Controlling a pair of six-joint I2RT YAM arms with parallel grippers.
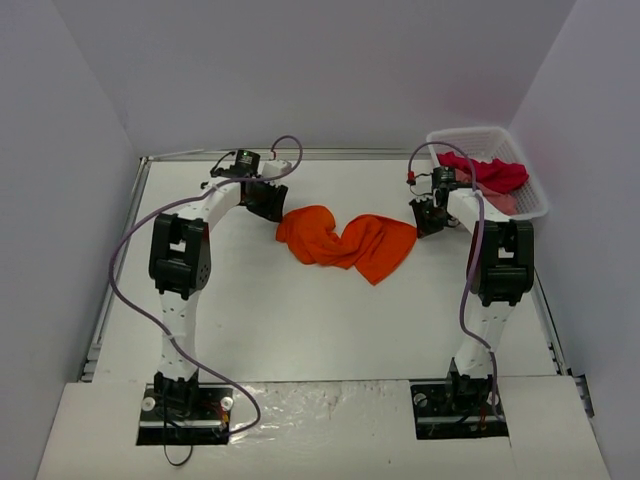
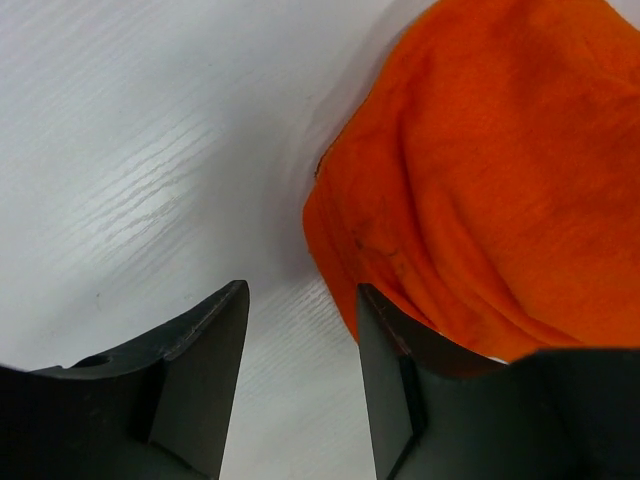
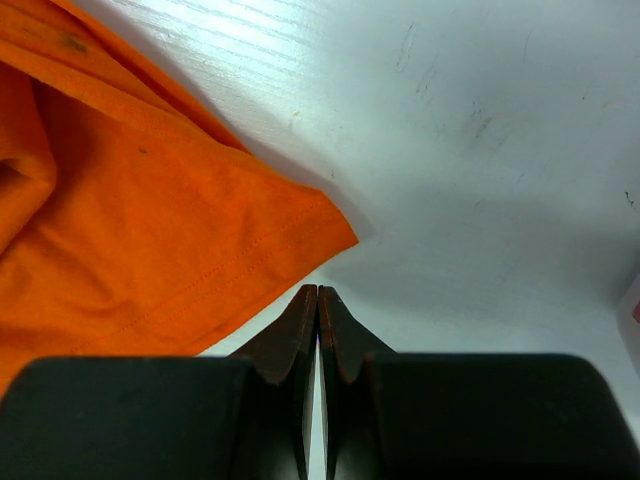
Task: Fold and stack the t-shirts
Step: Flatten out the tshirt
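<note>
A bright orange t-shirt (image 1: pixel 347 243) lies crumpled in the middle of the white table (image 1: pixel 300 330). My left gripper (image 1: pixel 270 207) is open and empty at its left edge; in the left wrist view (image 2: pixel 300 300) bare table shows between the fingers and the orange cloth (image 2: pixel 480 190) lies against the right finger. My right gripper (image 1: pixel 428 222) is shut and empty just right of the shirt; in the right wrist view (image 3: pixel 318 292) its tips sit just off the shirt's hemmed corner (image 3: pixel 150 240). A crimson red t-shirt (image 1: pixel 488 171) and a dusty pink one (image 1: pixel 503 202) lie in the basket.
A white plastic lattice basket (image 1: pixel 490 137) stands at the far right corner, close behind the right arm. Grey walls enclose the table on three sides. Purple cables loop off both arms.
</note>
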